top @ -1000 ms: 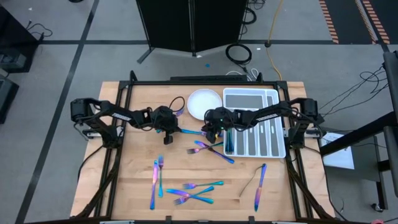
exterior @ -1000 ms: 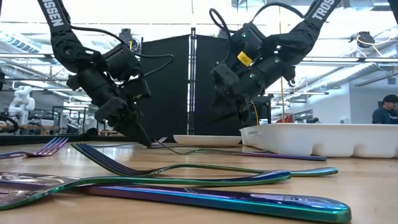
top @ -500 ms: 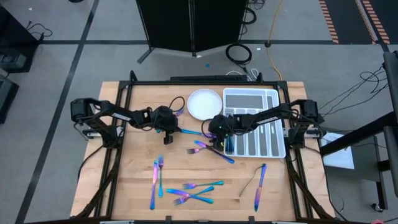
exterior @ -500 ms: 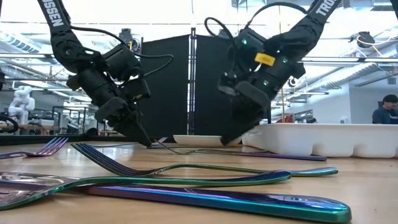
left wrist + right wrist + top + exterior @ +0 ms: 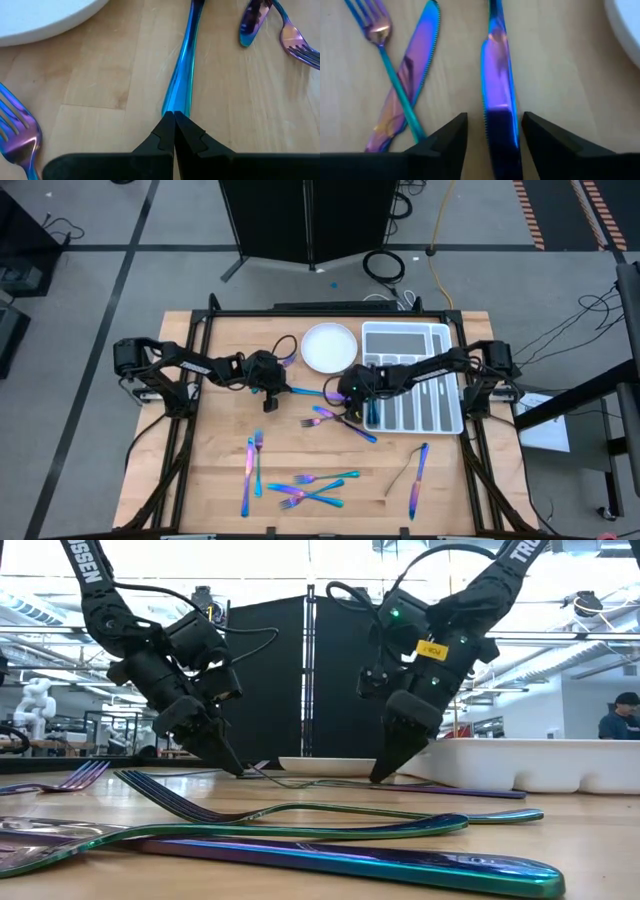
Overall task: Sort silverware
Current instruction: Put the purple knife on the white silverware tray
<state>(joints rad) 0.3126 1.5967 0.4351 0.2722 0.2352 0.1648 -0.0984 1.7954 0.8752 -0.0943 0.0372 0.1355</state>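
Most of the silverware is loose on the wooden table (image 5: 215, 480), none of it held. A blue-purple knife (image 5: 499, 107) lies w/ its serrated blade running between the spread fingers (image 5: 547, 137) of the right gripper (image 5: 347, 392); the jaws stand wide, one each side of the blade, tips down at the tabletop in the low view (image 5: 385, 772). Whether the fingers touch the blade can't be told. Just beside that gripper, away from the plate, a second knife (image 5: 410, 80) and a fork (image 5: 390, 60) lie crossed.

The same long blue piece (image 5: 181, 75) runs over to the left gripper (image 5: 270, 402), whose fingers (image 5: 162, 137) are pressed together w/ nothing between them, tips at or just over the handle's end. Another fork (image 5: 22, 135) lies to one side of that gripper; a knife (image 5: 252, 22) and a pink fork (image 5: 300, 42) lie farther out.

Nearer the table's front edge, away from both grippers: a knife and fork pair (image 5: 251, 470), a cluster of forks (image 5: 310, 488), and another knife (image 5: 417, 480).

The round white plate (image 5: 329, 346) sits beyond both grippers, btwn them. The white tray (image 5: 445, 360) sits just beside the right gripper, under the right arm. In the low view a person (image 5: 620, 715) shows far off in the room.
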